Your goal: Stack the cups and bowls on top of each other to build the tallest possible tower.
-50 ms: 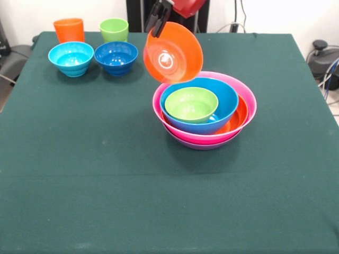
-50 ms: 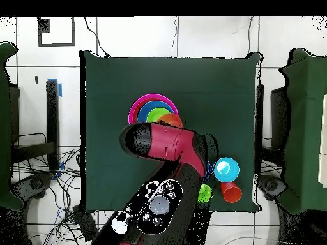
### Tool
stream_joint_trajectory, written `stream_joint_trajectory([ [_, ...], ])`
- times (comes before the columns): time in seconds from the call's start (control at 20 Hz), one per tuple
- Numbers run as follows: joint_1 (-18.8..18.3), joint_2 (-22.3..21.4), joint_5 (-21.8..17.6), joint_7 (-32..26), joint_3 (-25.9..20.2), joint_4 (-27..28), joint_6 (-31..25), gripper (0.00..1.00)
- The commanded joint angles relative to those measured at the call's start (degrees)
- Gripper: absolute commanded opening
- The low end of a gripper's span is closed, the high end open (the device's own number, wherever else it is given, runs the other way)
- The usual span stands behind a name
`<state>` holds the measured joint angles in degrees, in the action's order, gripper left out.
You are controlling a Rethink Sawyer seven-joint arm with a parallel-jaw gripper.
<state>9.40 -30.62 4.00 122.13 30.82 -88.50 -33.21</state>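
Observation:
My gripper (image 1: 158, 22) is shut on the upper rim of an orange bowl (image 1: 173, 53), which hangs tilted with its inside facing the front view, just above and behind the tower (image 1: 204, 108). The tower nests a purple bowl (image 1: 201, 145) at the bottom, then pink (image 1: 249, 100), orange (image 1: 238, 119) and blue (image 1: 225, 103) bowls, with a small lime green bowl (image 1: 191, 104) innermost. At the far left stand an orange cup (image 1: 69, 29) and a lime green cup (image 1: 114, 29), with a light blue bowl (image 1: 71, 58) and a dark blue bowl (image 1: 116, 57) in front of them.
Seen from overhead, the red and black arm (image 2: 167, 143) covers part of the pink-rimmed tower (image 2: 137, 105). The light blue bowl (image 2: 226, 169), orange cup (image 2: 231, 191) and green cup (image 2: 205, 193) sit by the table's edge. The dark green cloth (image 1: 106, 185) covers the table.

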Motion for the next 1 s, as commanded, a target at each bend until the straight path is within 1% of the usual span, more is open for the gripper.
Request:
stream_joint_trajectory([
  [0.05, 1.7, 4.5, 3.3, 13.6, -3.6, 2.1, -1.8, 0.0],
  [0.2, 1.1, 4.4, 3.9, 12.6, -4.2, 2.0, -1.8, 0.0],
  [1.0, 1.7, 4.6, 4.7, 12.1, -3.1, 2.1, -2.0, 0.0],
])
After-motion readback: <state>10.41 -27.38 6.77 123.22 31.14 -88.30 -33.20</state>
